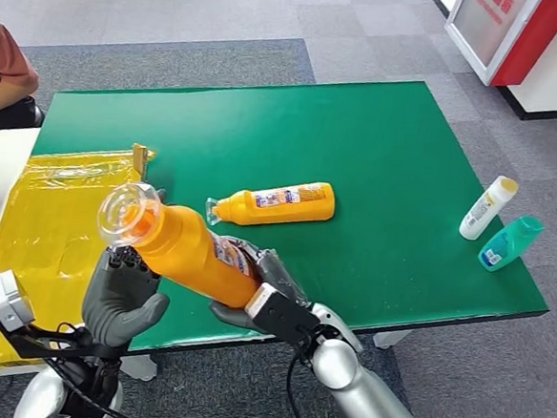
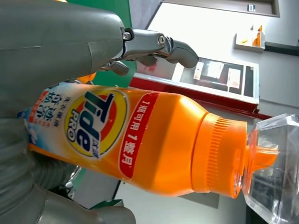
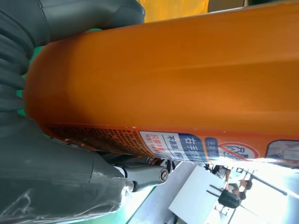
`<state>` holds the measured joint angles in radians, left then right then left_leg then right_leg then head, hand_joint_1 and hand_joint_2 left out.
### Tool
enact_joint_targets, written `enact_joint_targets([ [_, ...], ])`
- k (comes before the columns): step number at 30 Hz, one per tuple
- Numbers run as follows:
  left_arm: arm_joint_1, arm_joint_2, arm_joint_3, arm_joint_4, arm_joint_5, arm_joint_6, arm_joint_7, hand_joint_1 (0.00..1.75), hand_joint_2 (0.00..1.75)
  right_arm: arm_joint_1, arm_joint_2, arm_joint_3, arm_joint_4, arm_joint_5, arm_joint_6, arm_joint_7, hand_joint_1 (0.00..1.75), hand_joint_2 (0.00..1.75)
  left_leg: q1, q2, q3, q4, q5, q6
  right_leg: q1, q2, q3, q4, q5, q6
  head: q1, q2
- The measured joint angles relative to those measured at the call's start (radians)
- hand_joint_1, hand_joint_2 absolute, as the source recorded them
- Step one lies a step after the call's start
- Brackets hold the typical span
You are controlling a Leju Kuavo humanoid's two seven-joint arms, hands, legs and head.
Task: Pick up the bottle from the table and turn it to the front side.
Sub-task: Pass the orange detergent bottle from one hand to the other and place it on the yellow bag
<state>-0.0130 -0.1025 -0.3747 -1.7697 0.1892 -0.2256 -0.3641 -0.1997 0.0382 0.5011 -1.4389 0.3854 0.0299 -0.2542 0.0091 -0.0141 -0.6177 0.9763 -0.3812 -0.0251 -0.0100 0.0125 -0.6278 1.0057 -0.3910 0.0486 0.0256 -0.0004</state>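
Observation:
An orange Tide bottle point(image 1: 186, 250) with a clear cap hangs tilted above the near edge of the green table point(image 1: 381, 149). My right hand point(image 1: 270, 290) grips its base end, where the orange body point(image 3: 176, 70) lies against the palm. My left hand point(image 1: 121, 298) is under the neck end. The front label point(image 2: 95, 123) lies between that hand's thumb and its straight fingers point(image 2: 159, 46), with a gap showing above the bottle. A second orange bottle point(image 1: 280, 204) lies on its side at the table's middle.
A yellow plastic bag point(image 1: 51, 222) covers the table's left end. A white bottle point(image 1: 487, 207) and a teal bottle point(image 1: 511, 242) lie near the right edge. A person's sleeve point(image 1: 5, 65) shows at far left. A red-and-white cabinet point(image 1: 512, 34) stands at the back right.

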Motion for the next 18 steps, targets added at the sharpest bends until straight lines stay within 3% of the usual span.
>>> enact_joint_targets([
  [18,-0.038,0.008,-0.006,-0.006,-0.034,0.031,-0.001,0.0,1.75,0.006,0.0,0.071,-0.064,-0.006,0.017,-0.009,1.75,1.75,0.0,0.0,0.0,0.0,0.0,0.0,0.0,0.0,0.0,0.0,0.0,0.0,0.0,0.0],
])
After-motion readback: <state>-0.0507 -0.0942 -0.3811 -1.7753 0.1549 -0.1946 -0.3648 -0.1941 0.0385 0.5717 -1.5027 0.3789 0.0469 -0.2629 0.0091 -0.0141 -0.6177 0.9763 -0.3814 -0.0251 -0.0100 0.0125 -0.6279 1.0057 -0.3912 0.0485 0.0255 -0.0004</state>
